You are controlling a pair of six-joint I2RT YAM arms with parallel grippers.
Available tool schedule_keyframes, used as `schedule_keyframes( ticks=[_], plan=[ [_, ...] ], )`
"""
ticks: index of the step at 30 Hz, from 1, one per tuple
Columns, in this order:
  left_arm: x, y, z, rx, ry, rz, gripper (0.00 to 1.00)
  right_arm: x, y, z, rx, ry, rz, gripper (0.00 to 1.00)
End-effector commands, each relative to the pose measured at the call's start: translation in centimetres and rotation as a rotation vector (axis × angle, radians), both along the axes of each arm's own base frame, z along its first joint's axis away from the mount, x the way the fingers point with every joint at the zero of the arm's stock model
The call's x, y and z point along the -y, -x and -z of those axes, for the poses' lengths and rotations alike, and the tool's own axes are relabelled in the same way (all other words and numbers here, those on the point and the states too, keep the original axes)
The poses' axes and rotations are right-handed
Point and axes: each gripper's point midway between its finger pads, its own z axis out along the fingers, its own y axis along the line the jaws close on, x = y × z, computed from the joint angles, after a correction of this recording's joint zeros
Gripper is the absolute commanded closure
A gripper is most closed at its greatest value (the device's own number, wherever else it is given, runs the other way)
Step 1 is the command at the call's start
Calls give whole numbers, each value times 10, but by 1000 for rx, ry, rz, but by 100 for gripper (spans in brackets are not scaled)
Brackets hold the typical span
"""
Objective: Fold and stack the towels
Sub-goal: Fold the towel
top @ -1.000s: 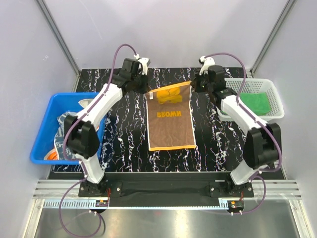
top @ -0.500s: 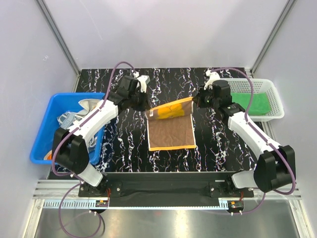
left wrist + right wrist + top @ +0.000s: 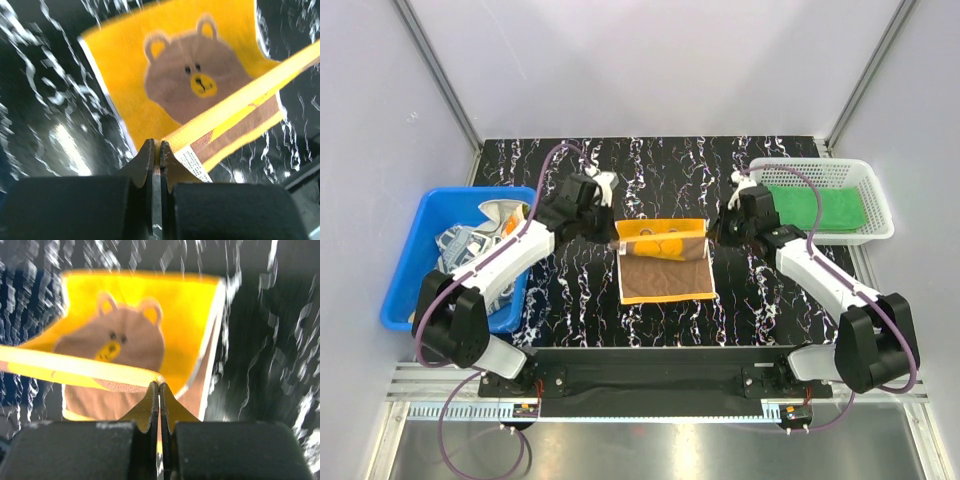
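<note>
Orange-yellow square cloth towel with brown bear print (image 3: 665, 282) lies on the black marbled table (image 3: 570, 290), its 12 o'clock edge raised because my left pincer (image 3: 156, 150) and right pincer (image 3: 158, 390) each clamp a corner, seemingly to fold it toward 6 o'clock.

— What do we have on the table (image 3: 760, 300)?
— A black top with white veins. We see a blue bin (image 3: 402, 260) at its left edge and a white mesh basket (image 3: 880, 215) at the far right.
— And in the middle?
— We see an orange-and-brown towel (image 3: 665, 282), near part flat on the top, far edge raised.
</note>
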Motion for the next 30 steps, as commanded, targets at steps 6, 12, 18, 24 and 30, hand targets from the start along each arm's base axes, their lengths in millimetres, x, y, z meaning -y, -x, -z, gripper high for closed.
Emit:
schedule_keyframes(
  ticks=[6,12,18,24,30],
  plan=[
    [2,42,42,-105,13,-58,100,26,37,44,-177,14,174,100],
    [-2,46,40,-100,0,-73,100,31,28,25,-112,31,188,100],
    [-2,18,-3,-10,-31,-112,100,34,-19,-32,42,95,201,100],
    [9,42,18,-74,-2,-94,100,43,15,-3,-65,76,248,100],
    [8,77,78,-183,-18,-85,99,45,62,52,-201,17,289,99]
  ],
)
